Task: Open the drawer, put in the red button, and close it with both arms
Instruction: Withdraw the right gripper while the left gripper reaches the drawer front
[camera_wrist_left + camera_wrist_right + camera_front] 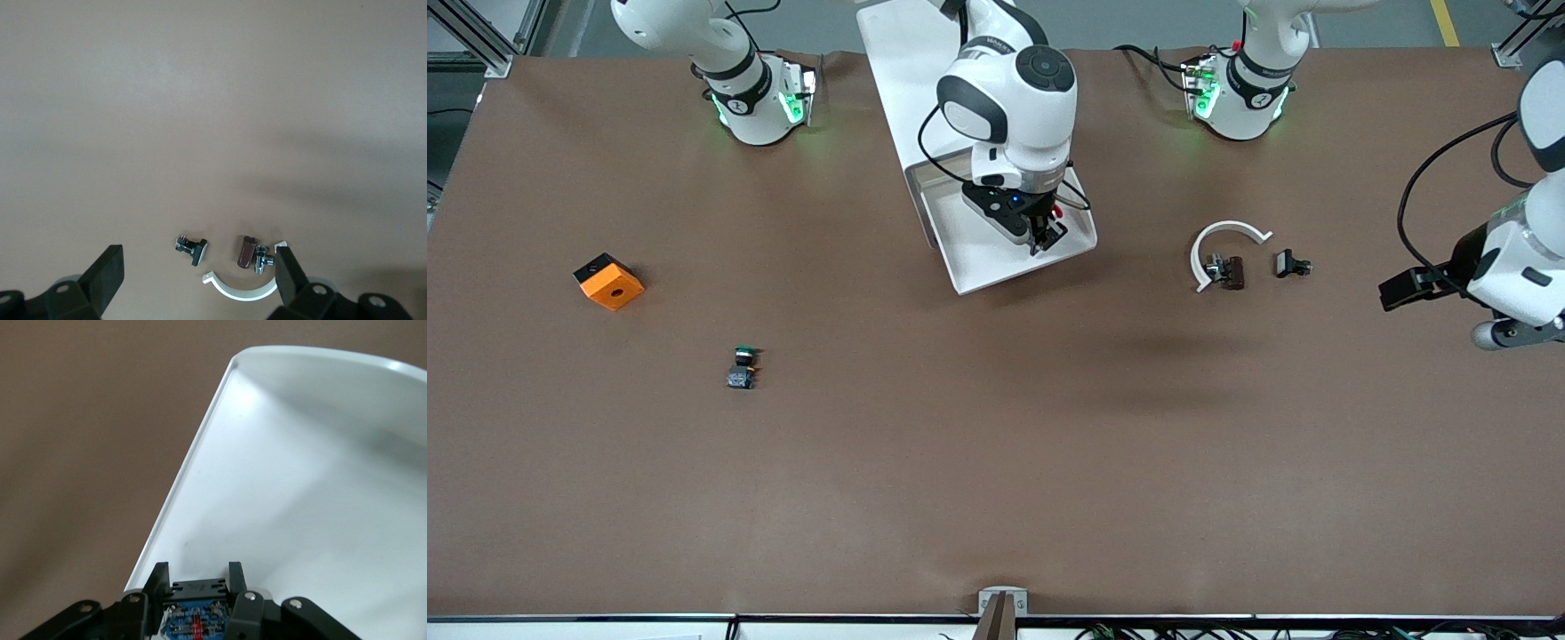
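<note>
The drawer (996,258) is pulled out of the white cabinet (907,53), and its shallow tray lies open over the table. My right gripper (1048,236) hangs just over the tray, shut on the red button (1056,213). In the right wrist view the fingers (159,583) clamp the button's dark block base (198,600) above the tray floor (300,493). My left gripper (1409,289) waits open and empty in the air at the left arm's end of the table. Its wrist view shows wide-apart fingers (107,270).
A green-capped button (741,366) and an orange cube (608,281) lie toward the right arm's end. A white arc piece (1221,244), a brown cylinder part (1230,271) and a small black part (1291,264) lie between the drawer and the left gripper.
</note>
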You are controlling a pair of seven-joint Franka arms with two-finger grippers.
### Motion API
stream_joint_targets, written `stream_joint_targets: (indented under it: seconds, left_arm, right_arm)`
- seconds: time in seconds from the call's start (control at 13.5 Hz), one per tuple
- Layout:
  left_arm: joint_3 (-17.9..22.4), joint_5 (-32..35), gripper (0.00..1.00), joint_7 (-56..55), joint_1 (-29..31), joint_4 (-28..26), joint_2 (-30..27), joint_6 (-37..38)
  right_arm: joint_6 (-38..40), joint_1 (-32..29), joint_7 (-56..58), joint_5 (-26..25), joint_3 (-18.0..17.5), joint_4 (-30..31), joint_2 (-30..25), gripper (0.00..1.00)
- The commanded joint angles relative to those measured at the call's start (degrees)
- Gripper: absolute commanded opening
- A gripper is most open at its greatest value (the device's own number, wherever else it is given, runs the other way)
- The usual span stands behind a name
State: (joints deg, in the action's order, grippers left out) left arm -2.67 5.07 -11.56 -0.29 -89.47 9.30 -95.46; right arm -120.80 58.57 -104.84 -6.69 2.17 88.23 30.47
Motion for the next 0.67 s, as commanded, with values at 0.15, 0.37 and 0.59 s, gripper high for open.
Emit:
stream_joint_targets:
  seconds: [0.15, 0.37, 0.59]
  left_arm:
    - [-3.3, 0.29, 1.0, -7.75, -0.15, -6.85, -0.95, -8.06]
    - [-6.55, 0.12, 1.0, -17.59, -0.15, -8.62, 2.46, -12.2]
    - [-9.46, 0.38, 1.0, -24.64, -0.5, -8.62, 6.6, -13.88]
  right_arm:
    - [0.48, 1.63, -1.68, -1.4, 0.73, -1.74, 1.43, 0.0]
    - [0.48, 1.72, -1.68, -1.4, 0.64, -1.74, 1.7, 0.0]
    - [0.56, 1.54, -1.51, -1.4, 0.73, -2.1, 1.7, 1.0]
